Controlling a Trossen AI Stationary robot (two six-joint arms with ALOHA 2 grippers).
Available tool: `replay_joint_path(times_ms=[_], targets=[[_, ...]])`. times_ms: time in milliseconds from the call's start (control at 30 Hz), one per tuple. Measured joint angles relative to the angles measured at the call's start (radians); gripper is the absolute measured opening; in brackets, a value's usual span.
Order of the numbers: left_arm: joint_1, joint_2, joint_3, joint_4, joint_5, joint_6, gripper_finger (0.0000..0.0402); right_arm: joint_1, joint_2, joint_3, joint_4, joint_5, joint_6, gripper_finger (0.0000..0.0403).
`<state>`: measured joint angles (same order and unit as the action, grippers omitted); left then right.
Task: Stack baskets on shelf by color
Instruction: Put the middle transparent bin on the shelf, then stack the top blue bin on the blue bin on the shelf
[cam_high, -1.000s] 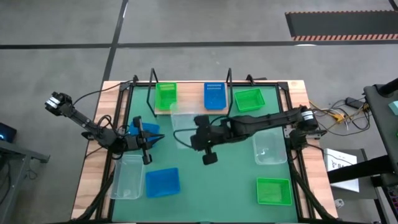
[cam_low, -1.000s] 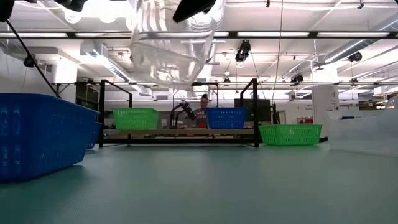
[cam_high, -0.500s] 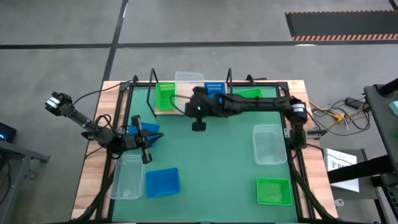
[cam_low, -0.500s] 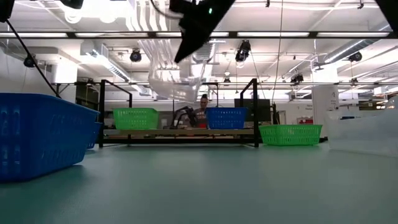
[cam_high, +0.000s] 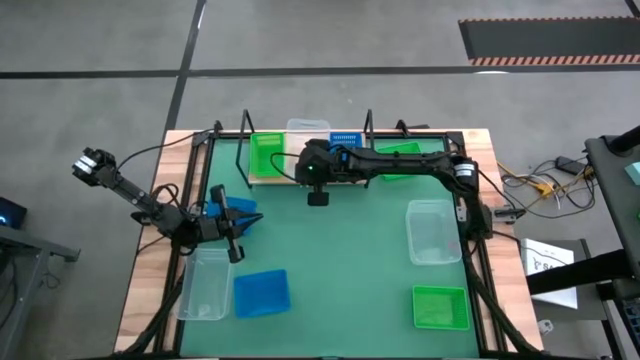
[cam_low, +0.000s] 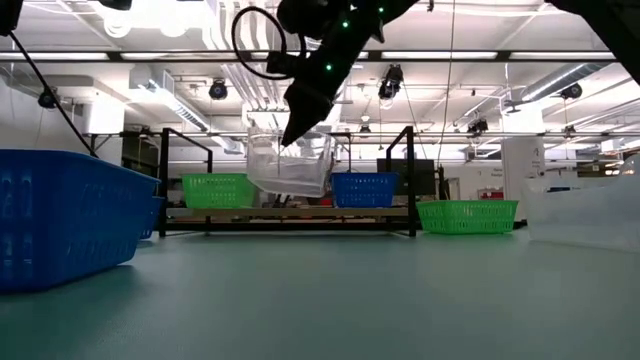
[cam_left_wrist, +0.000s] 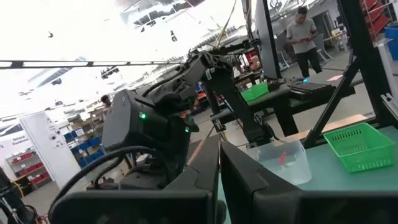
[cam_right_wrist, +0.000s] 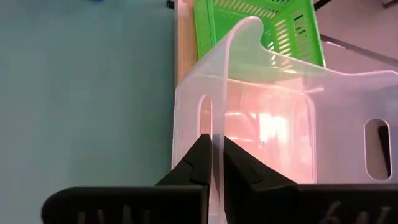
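Two baskets are shelved (green, blue) — a clear basket (cam_right_wrist: 273, 137) is pinched shut-fingered by the right gripper (cam_right_wrist: 211, 163) above the shelf (cam_high: 283, 178); six remain.

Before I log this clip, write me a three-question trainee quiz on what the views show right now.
1. True or false: the right tool is shut on the wall of a clear basket.
2. Which baskets already sit on the shelf? A) one green, one blue B) two blue C) two clear
3. Fill in: in the low view the carried basket hangs ____ the shelf board, not yet resting on it.

Key:
1. True; its fingers pinch the see-through wall.
2. A: the green basket and the blue basket.
3. Above. The left tool waits at the table's left side.
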<state>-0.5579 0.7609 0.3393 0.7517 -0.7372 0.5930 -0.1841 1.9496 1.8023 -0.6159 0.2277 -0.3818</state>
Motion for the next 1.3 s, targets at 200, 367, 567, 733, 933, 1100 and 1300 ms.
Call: replay_joint_path(times_ms=[200, 367, 567, 733, 933, 1100, 1300], targets=[[0.0, -0.006, 0.001, 0.001, 0.0, 0.0, 0.0, -0.001, 0.022, 0.0, 0.005, 0.001, -0.012, 0.0008], [0.0, -0.006, 0.001, 0.0, 0.0, -0.001, 0.0, -0.005, 0.044, 0.0, 0.008, 0.001, -0.012, 0.0009], [0.0, -0.006, 0.001, 0.001, 0.0, -0.003, 0.0, -0.005, 0.069, 0.0, 0.011, 0.003, -0.023, 0.0014], [0.0, -0.004, 0.001, 0.001, 0.0, -0.004, 0.0, -0.005, 0.069, 0.0, 0.021, 0.009, -0.006, 0.0046], [0.0, -0.004, 0.002, 0.002, 0.0, -0.006, 0.0, -0.006, 0.069, 0.009, 0.019, 0.019, 0.011, 0.0097], [0.0, -0.003, 0.005, 0.006, 0.0, -0.006, 0.0, -0.004, 0.041, 0.026, -0.044, 0.028, 0.031, 0.0124], [0.0, -0.004, 0.004, 0.004, 0.0, -0.01, 0.0, 0.024, -0.009, 0.059, -0.133, 0.028, 0.098, 0.0134]])
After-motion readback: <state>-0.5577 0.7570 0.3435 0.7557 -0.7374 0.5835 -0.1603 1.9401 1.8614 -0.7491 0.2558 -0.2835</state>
